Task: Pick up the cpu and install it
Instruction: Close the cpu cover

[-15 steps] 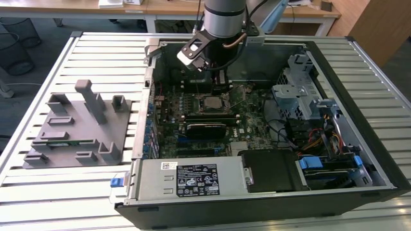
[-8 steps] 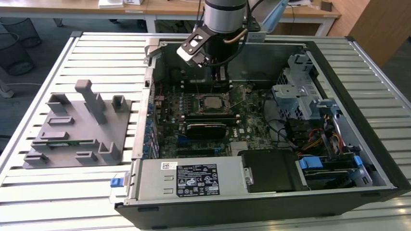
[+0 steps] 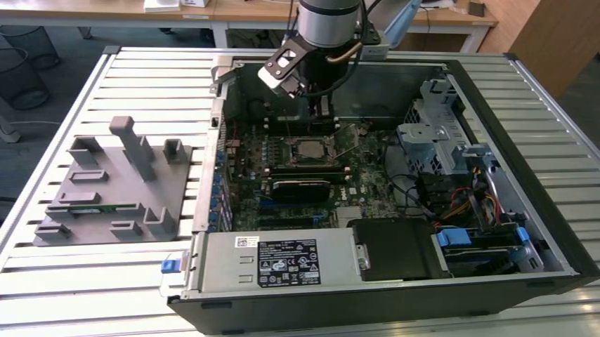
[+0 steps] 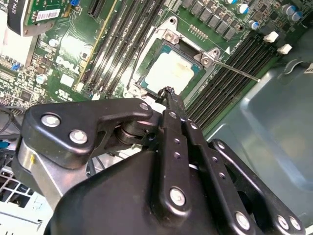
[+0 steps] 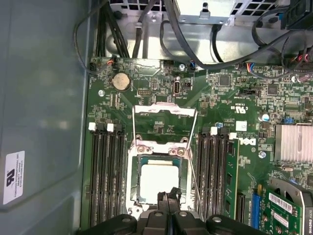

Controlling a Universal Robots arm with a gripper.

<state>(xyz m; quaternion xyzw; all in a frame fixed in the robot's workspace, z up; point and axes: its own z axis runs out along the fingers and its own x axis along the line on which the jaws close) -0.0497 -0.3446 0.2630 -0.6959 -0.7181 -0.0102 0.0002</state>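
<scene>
The cpu (image 3: pixel 305 149) (image 4: pixel 168 73) (image 5: pixel 157 178), a pale silvery square, lies flat inside the dark socket frame (image 5: pixel 142 147) on the green motherboard (image 3: pixel 361 186). The socket's metal cover plate (image 5: pixel 164 110) is folded back open and its thin lever (image 5: pixel 193 166) stands free. My gripper (image 3: pixel 324 107) (image 4: pixel 168 92) (image 5: pixel 168 197) hangs just above one edge of the chip. Its two black fingers are pressed together, shut, with nothing between them. In both wrist views the fingertips cover a small part of the chip's edge.
The open computer case (image 3: pixel 525 175) surrounds the board: drive cage (image 3: pixel 436 133), cables (image 3: pixel 459 200), power supply (image 3: pixel 281 260). Black memory slots (image 5: pixel 105 171) flank the socket. A grey fixture (image 3: pixel 108 189) holding a green strip (image 3: pixel 98 207) stands on the slatted table at the exterior view's left.
</scene>
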